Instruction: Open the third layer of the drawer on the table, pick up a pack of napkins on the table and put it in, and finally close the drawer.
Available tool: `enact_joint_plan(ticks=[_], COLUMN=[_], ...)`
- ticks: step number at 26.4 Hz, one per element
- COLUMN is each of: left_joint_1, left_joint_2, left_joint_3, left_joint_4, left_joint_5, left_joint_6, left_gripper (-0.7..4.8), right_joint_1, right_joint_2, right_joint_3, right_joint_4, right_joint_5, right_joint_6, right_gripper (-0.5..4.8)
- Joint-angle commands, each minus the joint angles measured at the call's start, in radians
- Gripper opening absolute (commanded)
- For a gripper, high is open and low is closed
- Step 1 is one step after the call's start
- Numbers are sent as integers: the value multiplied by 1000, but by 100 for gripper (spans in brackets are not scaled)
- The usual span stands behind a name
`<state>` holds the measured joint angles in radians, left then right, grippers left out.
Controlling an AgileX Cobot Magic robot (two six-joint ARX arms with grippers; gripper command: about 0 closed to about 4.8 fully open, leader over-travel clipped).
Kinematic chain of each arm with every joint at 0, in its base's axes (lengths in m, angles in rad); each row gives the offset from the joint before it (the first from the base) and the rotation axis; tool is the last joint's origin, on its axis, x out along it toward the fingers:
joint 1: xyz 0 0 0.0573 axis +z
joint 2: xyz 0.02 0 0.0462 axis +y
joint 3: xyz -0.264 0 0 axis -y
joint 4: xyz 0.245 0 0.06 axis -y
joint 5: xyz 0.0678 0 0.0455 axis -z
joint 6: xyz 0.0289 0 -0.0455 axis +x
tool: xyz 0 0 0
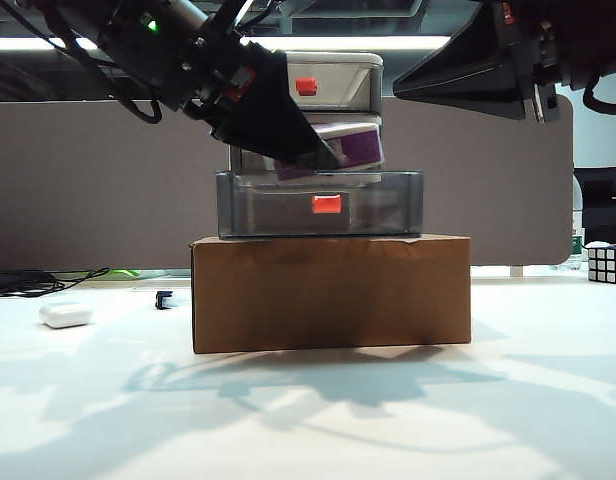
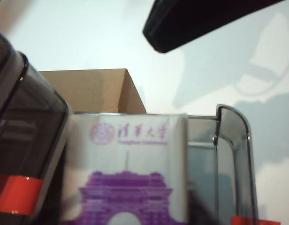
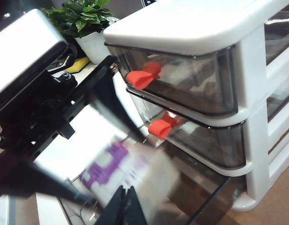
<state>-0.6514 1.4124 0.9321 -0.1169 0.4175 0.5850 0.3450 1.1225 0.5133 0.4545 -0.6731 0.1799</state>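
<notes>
Napkins over the open bottom tier

The left gripper (image 1: 323,150) hung above the pulled-out third layer (image 1: 320,204), a shallow smoky translucent tray with a red-orange handle; its matte black fingers (image 3: 111,105) flanked the soft purple-and-white pack of napkins (image 2: 128,173), though whether the jaws pinched or had let go I could not tell. The pack sat between them, over the tray. The drawer (image 3: 219,70), glossy whitish frame, stood on a brown cardboard box (image 1: 331,292). The right gripper (image 1: 458,75) hovered beside the cabinet's top, apart from it; its jaws were shut on nothing.
</notes>
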Motion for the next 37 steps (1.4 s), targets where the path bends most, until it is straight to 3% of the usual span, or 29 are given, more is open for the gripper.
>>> enact_joint_plan(ticks=[1, 7, 10, 11, 15, 16, 17, 19, 27, 37], left_joint_1=[-1, -1, -5, -16, -38, -49, -58, -87, -125, -126], left_joint_2=[-3, -14, -75, -151, -328, -358, -367, -359, -203, -40], left_joint_3=[2, 2, 3, 3, 2, 2, 1, -2, -31, -31], left_joint_4=[6, -4, -53, -110, -245, -290, -318, -383, -344, -266], left_joint_5=[0, -13, -12, -12, 42, 113, 148, 142, 90, -23], left_joint_6=[-2, -11, -77, -142, -329, -373, -375, -372, -377, -380], left_gripper=[376, 375, 371, 352, 92, 6, -5, -6, -6, -6], right_joint_1=[0, 0, 0, 0, 0, 0, 0, 0, 10, 27], right_joint_2=[-4, -4, -5, -4, -2, 4, 11, 43, 194, 237], right_joint_3=[2, 2, 2, 12, 80, 117, 141, 218, 460, 519], right_joint_4=[14, 14, 23, 21, 12, 11, 12, 3, -107, -124], right_joint_5=[-3, -3, -3, -5, -14, -14, -13, -13, -28, -25], right_joint_6=[3, 3, 3, 3, 3, 3, 3, 3, 2, -26], right_gripper=[-5, -6, -6, -6, -6, -6, -6, -6, -6, -6])
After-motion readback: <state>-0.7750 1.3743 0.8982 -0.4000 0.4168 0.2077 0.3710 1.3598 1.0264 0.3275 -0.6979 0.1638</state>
